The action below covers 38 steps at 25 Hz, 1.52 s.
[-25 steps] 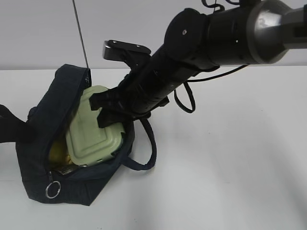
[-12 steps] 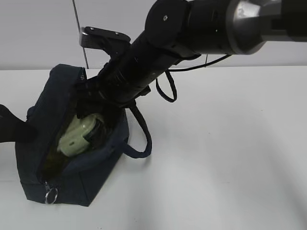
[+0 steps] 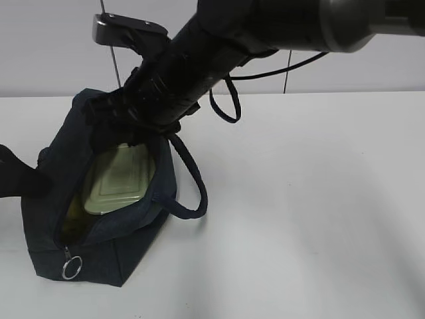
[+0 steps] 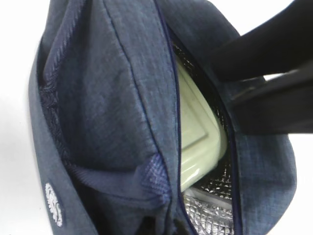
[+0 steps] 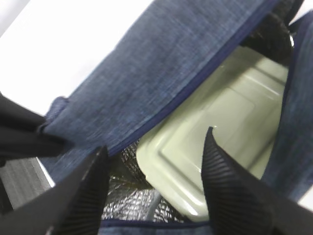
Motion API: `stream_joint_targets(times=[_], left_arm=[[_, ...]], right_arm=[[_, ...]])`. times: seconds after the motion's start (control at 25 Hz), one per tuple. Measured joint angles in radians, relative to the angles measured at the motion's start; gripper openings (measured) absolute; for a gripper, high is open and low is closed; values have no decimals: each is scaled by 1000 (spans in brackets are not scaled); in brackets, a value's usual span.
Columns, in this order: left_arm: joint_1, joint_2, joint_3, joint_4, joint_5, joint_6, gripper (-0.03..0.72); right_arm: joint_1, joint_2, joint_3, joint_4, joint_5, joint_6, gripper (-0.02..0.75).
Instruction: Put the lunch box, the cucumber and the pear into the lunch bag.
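The dark navy lunch bag stands open at the left of the table. The lunch box, sage-green lid up, lies inside it; it also shows in the left wrist view and the right wrist view. My right gripper is open just above the box, its fingers apart and touching nothing; in the exterior view it hovers at the bag's far rim. My left gripper is at the bag's left wall, with bunched fabric hiding its fingers. A dim yellowish patch shows under the box. The cucumber is hidden.
The bag's handle strap loops out to the right onto the white table. The metal ring pull hangs at the bag's near end. My right arm crosses above the bag. Silver lining shows inside.
The lunch box went from propped on the bag's rim to lying down inside the bag. My right gripper let go of it and moved up and left.
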Motion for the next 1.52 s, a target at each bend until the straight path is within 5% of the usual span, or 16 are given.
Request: stream_joint_targets(times=[0.6,1.0,1.2,1.36,1.52], left_arm=[[0,0,0,1,0,0,22],[0,-14,0,1,-3,0,340],[0,-82,0,3,-29,0,379],[0,-157,0,6,-53,0,383],[0,-216,0,24,-60,0,383]], right_arm=[[1,-154,-8,-381,200,120,361],[1,-200,-8,-539,212,192,358],[1,-220,-8,-606,208,236,357],[12,-280,68,-626,97,262,355],[48,-422,301,-630,-178,266,316]])
